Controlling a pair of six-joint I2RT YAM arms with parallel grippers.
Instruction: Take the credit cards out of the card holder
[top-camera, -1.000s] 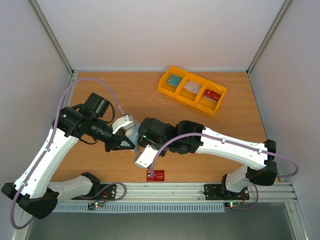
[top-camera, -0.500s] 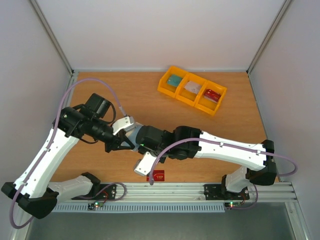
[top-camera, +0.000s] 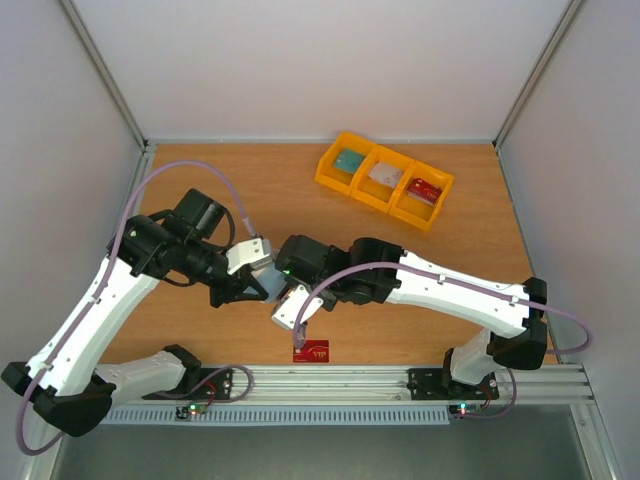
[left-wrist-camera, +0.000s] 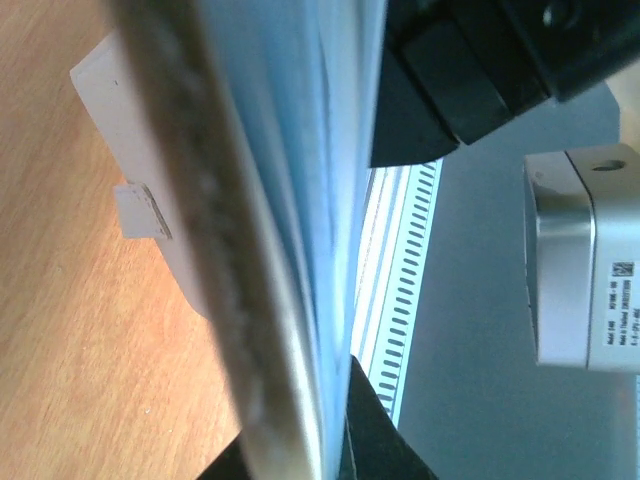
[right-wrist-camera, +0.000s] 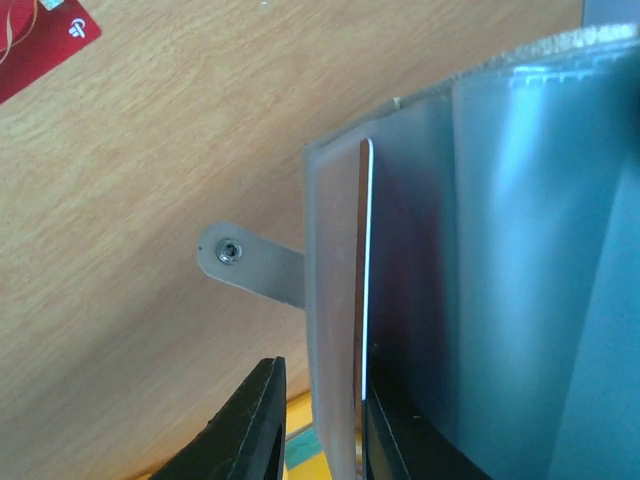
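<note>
The cream-white card holder (top-camera: 290, 308) hangs open above the table between both arms. My left gripper (top-camera: 256, 289) is shut on it. In the left wrist view the holder (left-wrist-camera: 250, 200) runs edge-on through the left gripper (left-wrist-camera: 320, 440), its snap tab (left-wrist-camera: 140, 210) sticking out. My right gripper (right-wrist-camera: 315, 420) is open around the holder's outer flap (right-wrist-camera: 330, 300) and the thin edge of a card (right-wrist-camera: 364, 280) in its sleeve; the left finger stands apart from the flap. A red card (top-camera: 311, 351) lies on the table by the front edge and also shows in the right wrist view (right-wrist-camera: 40, 40).
A yellow three-compartment bin (top-camera: 385, 180) stands at the back right, with a green, a pale and a red item inside. A metal rail (top-camera: 350, 380) runs along the table's front edge, right below the red card.
My right wrist dipped toward the front-left half a second ago and has come back up beside the left gripper. The holder's lower flap swung with it. The red card has not moved.
</note>
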